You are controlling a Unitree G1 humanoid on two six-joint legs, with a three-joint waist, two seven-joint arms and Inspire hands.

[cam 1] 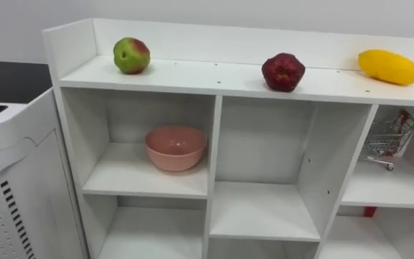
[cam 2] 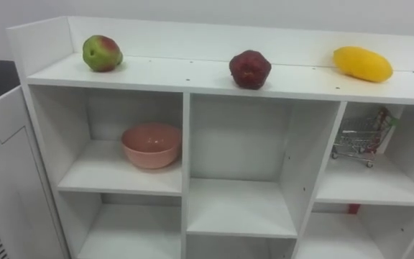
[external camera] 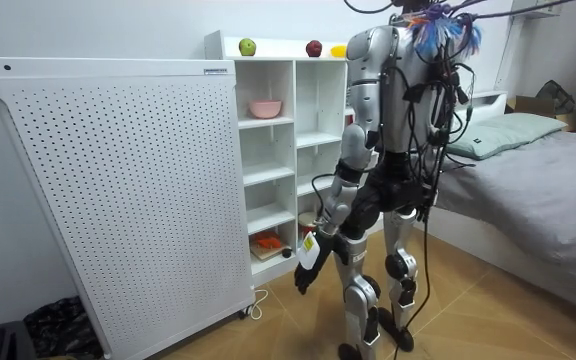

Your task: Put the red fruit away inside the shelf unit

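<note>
**At the white closet: three fruits on the top board, none on the shelves**

Down beside its thigh, in the room view, the robot's left hand (external camera: 308,256) hangs low and well apart from the fruit. I cannot tell how far open it is or whether it holds anything. The robot stands close before the closet (cam 1: 207,78), with a perforated white panel (external camera: 118,190) at the room view's left and a bed (external camera: 543,165) at its right.

All the fruit lies in a spaced row on the closet's top board. The raised lip along the back edge and left end probably keeps it from rolling off. The gaps look wide enough for a hand to take one piece without knocking the next.

- **Apple** (cam 1: 131,55): near the left end of the top board, green with a red blush, round and glossy.
- **Dark red fruit** (cam 1: 283,72): about the middle and nearer the front edge, lumpy and dull-skinned.
- **Mango** (cam 1: 389,67): towards the right end, close to the back lip, a long smooth yellow fruit lying on its side.

A pink bowl (cam 1: 175,147) stands in the upper left compartment under the apple, which seems a natural place for fruit. A small wire shopping cart (cam 1: 385,140) stands in the upper right compartment. The middle compartment between them has nothing in it. I judge the arranging not yet begun.
</note>
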